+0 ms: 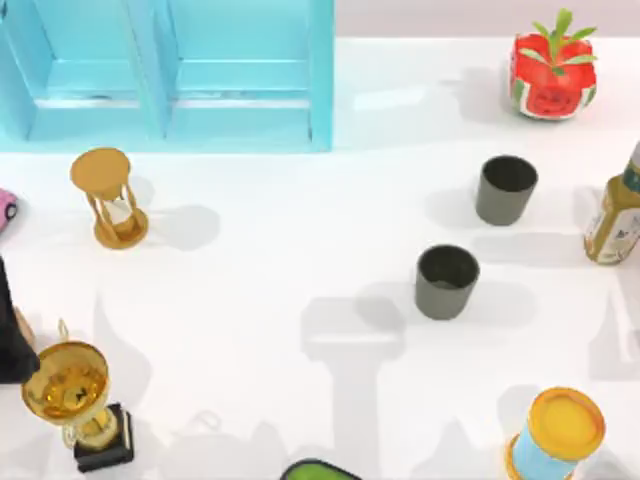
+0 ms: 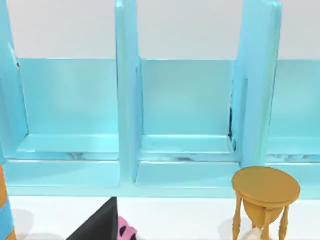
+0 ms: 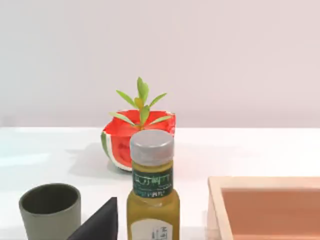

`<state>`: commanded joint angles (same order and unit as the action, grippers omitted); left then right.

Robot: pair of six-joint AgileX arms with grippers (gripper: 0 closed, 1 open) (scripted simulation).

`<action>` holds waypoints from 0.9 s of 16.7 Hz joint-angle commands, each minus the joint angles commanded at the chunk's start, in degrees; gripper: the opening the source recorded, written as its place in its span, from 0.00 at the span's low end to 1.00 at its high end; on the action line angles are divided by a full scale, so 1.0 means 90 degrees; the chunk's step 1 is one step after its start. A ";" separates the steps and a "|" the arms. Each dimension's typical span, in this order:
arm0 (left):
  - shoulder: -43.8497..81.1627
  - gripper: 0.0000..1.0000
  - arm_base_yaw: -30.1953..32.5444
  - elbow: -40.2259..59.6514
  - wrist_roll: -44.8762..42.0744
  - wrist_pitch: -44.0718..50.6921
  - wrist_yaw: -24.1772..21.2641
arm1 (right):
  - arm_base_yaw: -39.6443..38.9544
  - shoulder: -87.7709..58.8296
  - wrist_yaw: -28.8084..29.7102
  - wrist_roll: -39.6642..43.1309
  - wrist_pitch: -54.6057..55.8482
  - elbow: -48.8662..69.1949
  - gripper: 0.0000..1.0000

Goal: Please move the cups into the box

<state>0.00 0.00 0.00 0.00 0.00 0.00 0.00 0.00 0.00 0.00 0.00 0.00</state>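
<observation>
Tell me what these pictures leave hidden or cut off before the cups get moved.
- Box, right wrist view: the frame edges cut it off, so its full extent and floor are unseen.
- Nearer cup and farther cup, top view: bottoms too dark to tell whether they are empty.
- Pink object, top view: cut by the left edge, unidentifiable.
- Green object, top view: cut by the bottom edge.
- Bottle, right wrist view: label text too small.

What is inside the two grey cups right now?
Both cups, the farther one and the nearer one, stand upright on the table's right side. Their dark interiors look empty; the nearer cup's bottom is partly hidden by its wall.
</observation>
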 joint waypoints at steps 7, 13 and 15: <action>0.0000 1.00 0.0000 0.0000 0.0000 0.0000 0.0000 | -0.0144 -0.0948 -0.0044 -0.0457 -0.0698 0.0939 1.00; 0.0000 1.00 0.0000 0.0000 0.0000 0.0000 0.0000 | -0.0714 -0.4032 -0.0042 -0.1489 -0.3047 0.3843 1.00; 0.0000 1.00 0.0000 0.0000 0.0000 0.0000 0.0000 | -0.0980 -0.5378 -0.0006 -0.1797 -0.4062 0.5039 1.00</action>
<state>0.00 0.00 0.00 0.00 0.00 0.00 -8.82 -48.41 -0.05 -16.17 -36.56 45.35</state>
